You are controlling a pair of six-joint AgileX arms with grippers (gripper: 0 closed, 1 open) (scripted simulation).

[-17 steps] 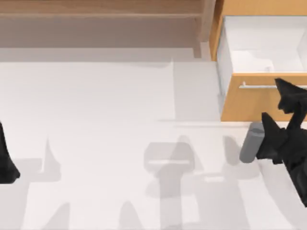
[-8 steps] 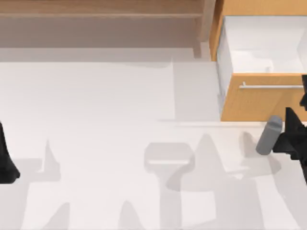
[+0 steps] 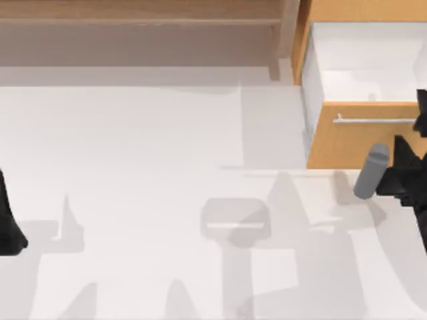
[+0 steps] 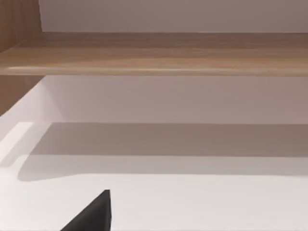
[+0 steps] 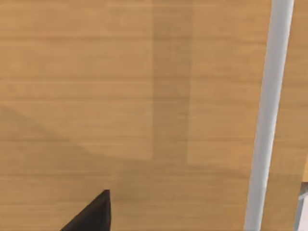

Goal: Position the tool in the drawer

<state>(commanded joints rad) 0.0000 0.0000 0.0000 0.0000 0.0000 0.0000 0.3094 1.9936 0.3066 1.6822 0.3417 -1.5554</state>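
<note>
White tabletop [image 3: 147,147] is stretching across the scene, with a pale grey-brown wooden shelf unit [image 3: 133,20] running along its far edge. The left gripper [image 3: 8,227] is sitting parked at the table's left edge, and whether it is open or closed cannot be told; well ahead of its jaws, the left wrist view is showing the shelf unit's wooden board [image 4: 154,53] crossing above the white surface, with one dark fingertip [image 4: 94,214] poking into the picture. Further right, the drawer [image 3: 347,143] is standing pulled open beside the shelf unit, its orange-brown wooden front facing the table, its thin silver bar handle [image 3: 373,120] lying horizontal and its white interior [image 3: 373,60] lying exposed behind the front. The right gripper [image 3: 400,180] is hovering at the table's right edge, just in front of the drawer's front, and its jaws are empty, its grey wrist camera sticking out to the left of the jaws, tilted, its upper rounded end overlapping the lower edge of the drawer front. Directly ahead of these jaws, the right wrist view is showing the wooden front [image 5: 120,96] close up, with the handle [image 5: 269,115] off to one side.
</note>
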